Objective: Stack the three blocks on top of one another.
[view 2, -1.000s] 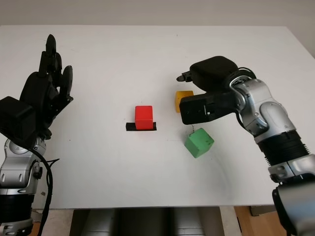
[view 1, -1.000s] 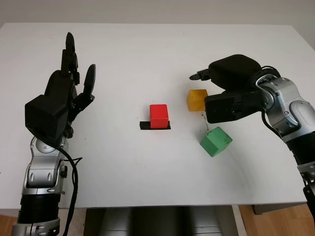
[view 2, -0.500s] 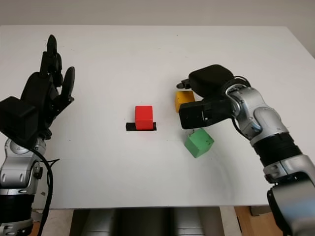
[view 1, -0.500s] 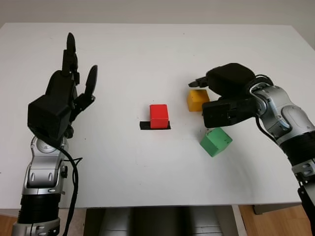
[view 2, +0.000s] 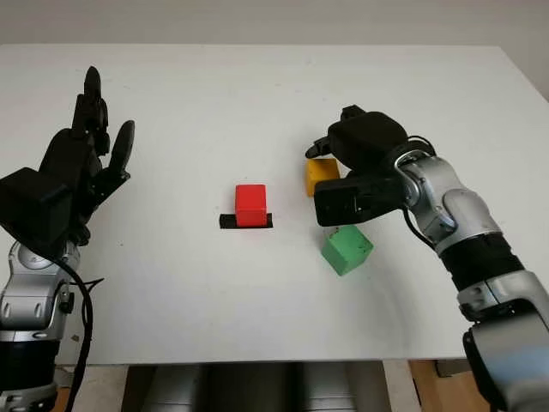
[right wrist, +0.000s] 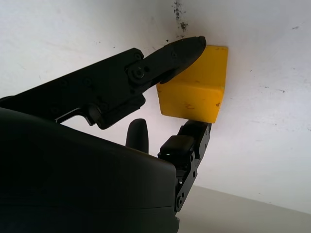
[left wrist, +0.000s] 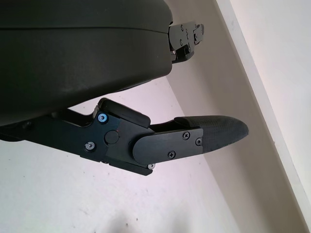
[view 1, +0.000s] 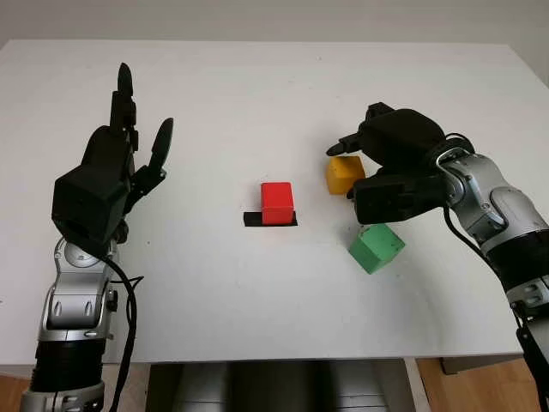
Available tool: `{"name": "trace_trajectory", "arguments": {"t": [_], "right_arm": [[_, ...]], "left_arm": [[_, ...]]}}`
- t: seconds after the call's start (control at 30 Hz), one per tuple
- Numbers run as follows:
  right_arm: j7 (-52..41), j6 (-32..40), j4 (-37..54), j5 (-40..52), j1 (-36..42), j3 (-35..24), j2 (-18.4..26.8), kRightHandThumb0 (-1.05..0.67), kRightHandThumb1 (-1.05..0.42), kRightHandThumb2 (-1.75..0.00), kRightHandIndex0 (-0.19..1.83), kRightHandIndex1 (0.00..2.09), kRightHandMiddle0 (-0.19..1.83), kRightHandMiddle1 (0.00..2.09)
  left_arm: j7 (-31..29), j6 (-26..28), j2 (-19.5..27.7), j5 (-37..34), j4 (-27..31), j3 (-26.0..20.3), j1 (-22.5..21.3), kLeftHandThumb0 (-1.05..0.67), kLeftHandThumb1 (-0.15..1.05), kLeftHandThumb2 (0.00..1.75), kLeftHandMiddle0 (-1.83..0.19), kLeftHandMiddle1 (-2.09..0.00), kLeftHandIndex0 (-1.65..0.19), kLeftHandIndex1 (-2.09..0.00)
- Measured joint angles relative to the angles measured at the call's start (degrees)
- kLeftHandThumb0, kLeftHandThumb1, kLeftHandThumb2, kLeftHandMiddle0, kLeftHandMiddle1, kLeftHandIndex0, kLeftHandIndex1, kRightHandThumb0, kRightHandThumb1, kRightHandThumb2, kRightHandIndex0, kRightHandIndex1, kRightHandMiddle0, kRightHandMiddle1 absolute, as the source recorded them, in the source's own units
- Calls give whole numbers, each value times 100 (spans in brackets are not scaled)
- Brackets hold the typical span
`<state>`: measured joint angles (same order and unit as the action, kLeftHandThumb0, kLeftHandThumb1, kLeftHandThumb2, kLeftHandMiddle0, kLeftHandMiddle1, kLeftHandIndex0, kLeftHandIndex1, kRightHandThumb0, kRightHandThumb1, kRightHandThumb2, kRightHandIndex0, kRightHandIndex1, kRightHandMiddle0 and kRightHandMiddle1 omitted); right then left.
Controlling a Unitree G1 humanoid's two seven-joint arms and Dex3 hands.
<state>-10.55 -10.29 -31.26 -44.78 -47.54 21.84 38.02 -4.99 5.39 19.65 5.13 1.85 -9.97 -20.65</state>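
White table [view 1: 257, 86]; black tape strip [view 1: 252, 220] near centre.

Head stereo pair looks fwd/down, sharing the whole tabletop [view 1: 257, 94]; wrist cams sit v. close behind each hand.

Three blocks, one red block [view 1: 277, 202], one yellow block [view 1: 344, 174], one green block [view 1: 376, 247], two hands, one black tape strip [view 1: 254, 220]

Bright, even overhead light leaves the white table [view 1: 257, 86] glare-free, with soft short shadows beneath the blocks.
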Motion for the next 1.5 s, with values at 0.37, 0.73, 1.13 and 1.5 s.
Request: {"name": "trace_trajectory", "arguments": {"t": [0.37, 0.73, 1.13, 1.5], "right_arm": [[737, -335, -299, -134, 11, 12, 0, -40, -94, -5, -2, 209, 54, 126], [809, -209, -263, -379, 8, 4, 1, -38, -91, -5, 16, 152, 58, 110], [-773, 380, 519, 1336, -70, -763, -139, -35, -94, -5, 16, 107, 43, 137], [-2282, 447, 886, 1900, -1002, -812, -125, -41, -88, -5, 33, 90, 55, 140]], "left_arm": [[-51, 144, 90, 55, 91, 42, 28, -76, 105, 52, 19, -2, 19, 0], [-65, 137, 89, 8, 93, 42, 32, -75, 105, 52, 19, -2, 19, 0], [-74, 123, 94, 16, 101, 53, 44, -77, 105, 54, 19, -1, 19, 0], [-71, 117, 94, 25, 96, 78, 42, -75, 105, 53, 19, 0, 19, 0]]}}
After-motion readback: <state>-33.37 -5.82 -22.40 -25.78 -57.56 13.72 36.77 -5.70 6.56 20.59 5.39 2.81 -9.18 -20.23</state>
